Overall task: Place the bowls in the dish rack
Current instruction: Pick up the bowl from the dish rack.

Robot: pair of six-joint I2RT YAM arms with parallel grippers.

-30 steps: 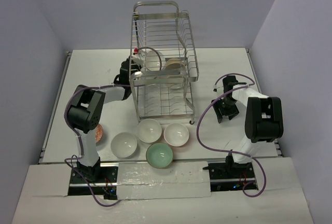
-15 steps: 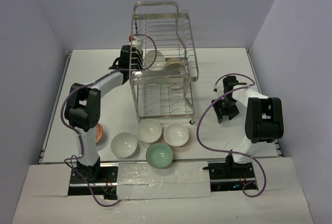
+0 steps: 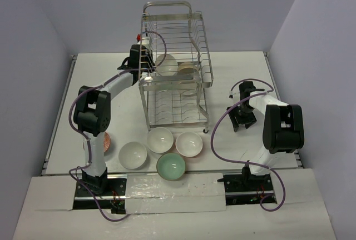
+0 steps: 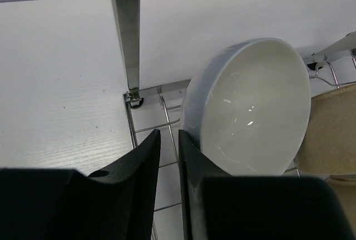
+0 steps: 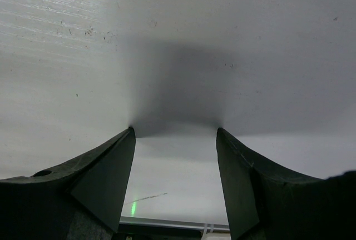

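Observation:
The silver wire dish rack [image 3: 175, 29] stands at the table's middle back. A white bowl [image 3: 166, 64] stands on edge in its lower tier, with a beige bowl [image 3: 187, 69] beside it. My left gripper [image 3: 146, 63] is at the lower tier's left side. In the left wrist view its jaws [image 4: 169, 134] are nearly together with only rack wire between them, and the white bowl [image 4: 250, 106] is just right of the right finger. Three white bowls [image 3: 133, 155] [image 3: 160, 140] [image 3: 189, 144], a mint green bowl [image 3: 171, 166] and an orange-red bowl [image 3: 107, 141], half hidden by the arm, sit in front. My right gripper [image 3: 240, 122] is open and empty over bare table [image 5: 175, 131].
The rack's flat metal post [image 4: 127, 29] rises just ahead of the left fingers. The beige bowl [image 4: 328, 134] shows at the right edge of the left wrist view. White walls close in the table on the left, back and right.
My left gripper has shifted a little at the rack's lower left side. The bowl in the lower tier and the right arm have stayed put.

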